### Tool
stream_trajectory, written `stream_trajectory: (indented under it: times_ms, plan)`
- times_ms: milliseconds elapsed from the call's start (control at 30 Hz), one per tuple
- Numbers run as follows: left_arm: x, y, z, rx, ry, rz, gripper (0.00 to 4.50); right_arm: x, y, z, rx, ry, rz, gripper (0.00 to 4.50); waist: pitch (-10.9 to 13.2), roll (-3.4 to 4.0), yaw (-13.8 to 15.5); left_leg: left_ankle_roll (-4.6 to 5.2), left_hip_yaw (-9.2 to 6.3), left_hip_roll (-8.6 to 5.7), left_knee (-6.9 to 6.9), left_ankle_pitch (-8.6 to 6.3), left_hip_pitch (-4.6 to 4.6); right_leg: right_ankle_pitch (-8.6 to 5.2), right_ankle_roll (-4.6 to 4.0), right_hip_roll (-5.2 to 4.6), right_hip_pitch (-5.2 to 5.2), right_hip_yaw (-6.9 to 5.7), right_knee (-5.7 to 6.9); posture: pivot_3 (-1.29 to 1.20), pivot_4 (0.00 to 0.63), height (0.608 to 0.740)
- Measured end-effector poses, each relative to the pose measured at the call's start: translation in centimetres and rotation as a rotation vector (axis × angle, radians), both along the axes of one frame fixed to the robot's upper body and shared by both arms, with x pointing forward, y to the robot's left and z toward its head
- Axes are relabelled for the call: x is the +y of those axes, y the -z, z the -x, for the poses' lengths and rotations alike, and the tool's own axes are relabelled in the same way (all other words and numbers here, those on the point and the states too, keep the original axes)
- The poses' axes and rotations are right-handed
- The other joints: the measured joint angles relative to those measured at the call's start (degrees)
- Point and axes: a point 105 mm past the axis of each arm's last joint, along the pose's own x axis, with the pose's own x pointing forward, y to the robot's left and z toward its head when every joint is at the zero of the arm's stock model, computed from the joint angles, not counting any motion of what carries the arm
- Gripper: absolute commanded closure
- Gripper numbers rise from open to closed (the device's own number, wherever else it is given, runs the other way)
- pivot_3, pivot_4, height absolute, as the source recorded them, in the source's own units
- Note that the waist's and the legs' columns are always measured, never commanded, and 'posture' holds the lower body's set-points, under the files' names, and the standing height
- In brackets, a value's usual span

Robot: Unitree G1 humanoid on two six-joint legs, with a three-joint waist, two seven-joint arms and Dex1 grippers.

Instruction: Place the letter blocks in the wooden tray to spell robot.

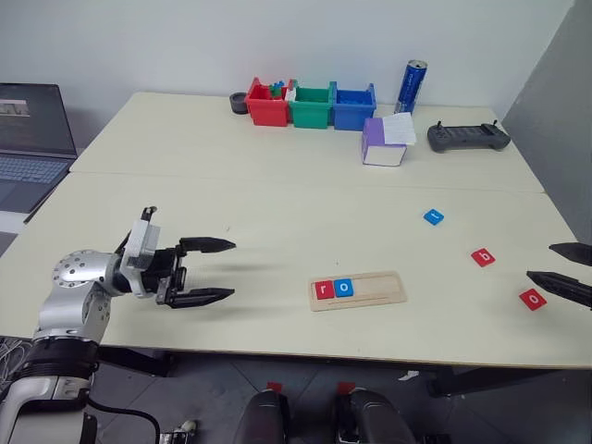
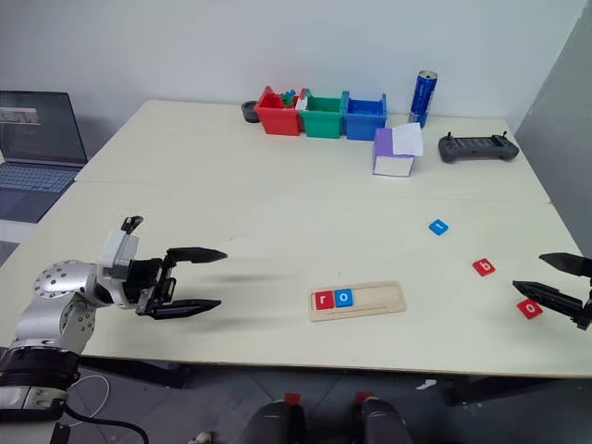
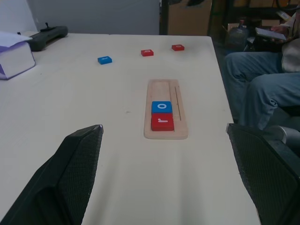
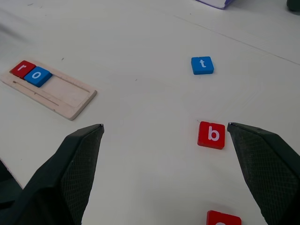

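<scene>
The wooden tray (image 1: 357, 290) near the tabletop's front edge holds red r (image 1: 323, 289) and blue o (image 1: 343, 288). Red b (image 1: 483, 257), red o (image 1: 532, 299) and blue t (image 1: 433, 217) lie toward the right edge. Both grippers — left (image 1: 207, 271), right (image 1: 566, 270) — are spread and empty. Risk: grabbing the nearer o instead of b, misspelling the word.

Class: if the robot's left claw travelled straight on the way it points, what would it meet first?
Probably the long pale-wood tray holding red r and blue o tiles; the open left claw points toward it, though its height is unclear.
</scene>
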Motion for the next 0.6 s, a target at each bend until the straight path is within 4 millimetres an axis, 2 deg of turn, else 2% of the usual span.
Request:
stream_trajectory:
  times_ms: [367,600]
  plan:
    - [-0.1,0.6,-0.3,0.012,0.008,-0.008,0.04,0.6,2.7,-0.5,-0.072,0.189,-0.02,0.0,0.0,0.02,0.0,0.0,0.02,0.0,0.03,0.0,0.0,0.0,0.01,0.0,-0.01,0.02,0.03,0.0,0.15,0.74]
    - [-1.1,1.5,-0.2,0.027,0.064,-0.05,0.04,1.0,5.3,-3.4,-0.058,0.305,-0.043,0.0,0.0,0.04,-0.1,0.0,0.02,-0.01,0.02,0.0,0.0,0.01,0.01,0.0,-0.04,0.03,0.09,0.0,0.15,0.74]
